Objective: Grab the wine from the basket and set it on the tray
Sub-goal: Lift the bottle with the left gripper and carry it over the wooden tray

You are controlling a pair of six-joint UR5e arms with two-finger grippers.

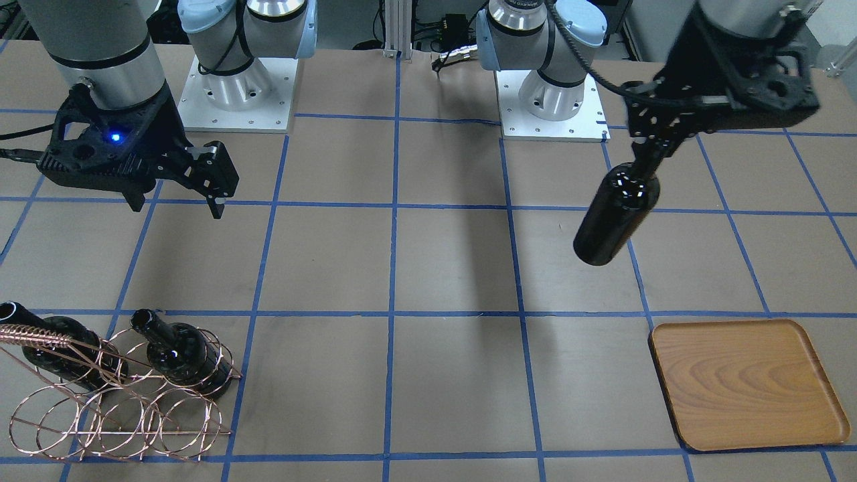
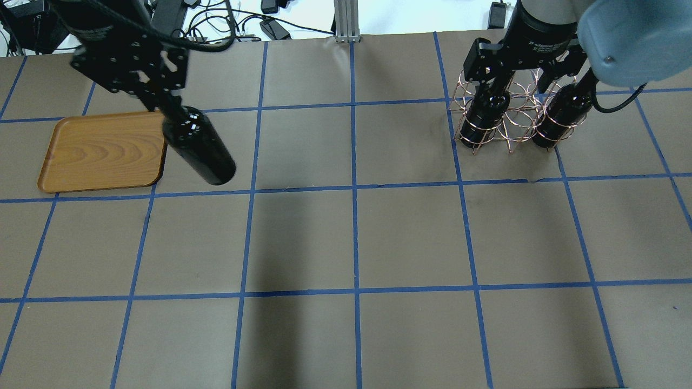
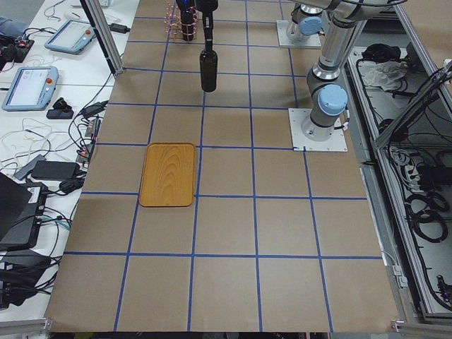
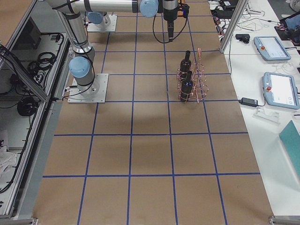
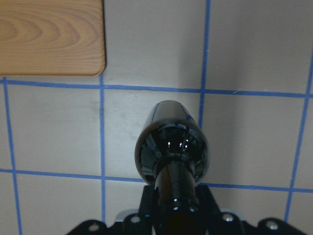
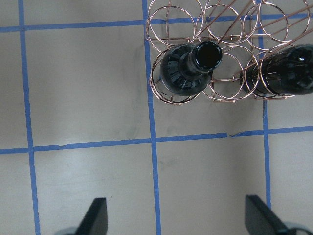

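Left gripper [image 2: 171, 111] is clamped on the slim neck of the wine [image 2: 201, 150], which hangs clear of the surface with its long axis close to vertical, neck up between the fingers and flat base pointing down. The left wrist view looks straight down the rounded shoulders. The bottle is glossy, near-black glass that catches small white highlights. It hangs over bare paper just beside the tray [image 2: 102, 152], off the corner nearest the middle of the table, not over the wood. That tray is a flat, rounded-corner rectangle of orange-brown wood with curved grain and a low raised rim. The table [image 2: 357, 237] is covered in matte brown paper marked into squares by blue tape. Further right stands the basket [image 2: 511, 118], a copper-coloured rack of thin wire rings with a coiled-wire handle bar, holding two more dark bottles [image 2: 484, 116] [image 2: 562, 116] upright in its rings, necks up. Above and just beside the basket hovers the right gripper [image 1: 177, 206], jaws spread wide and holding nothing; a small blue light [image 1: 115, 138] glows on its black housing. White print on the right wrist collar is too small to read.
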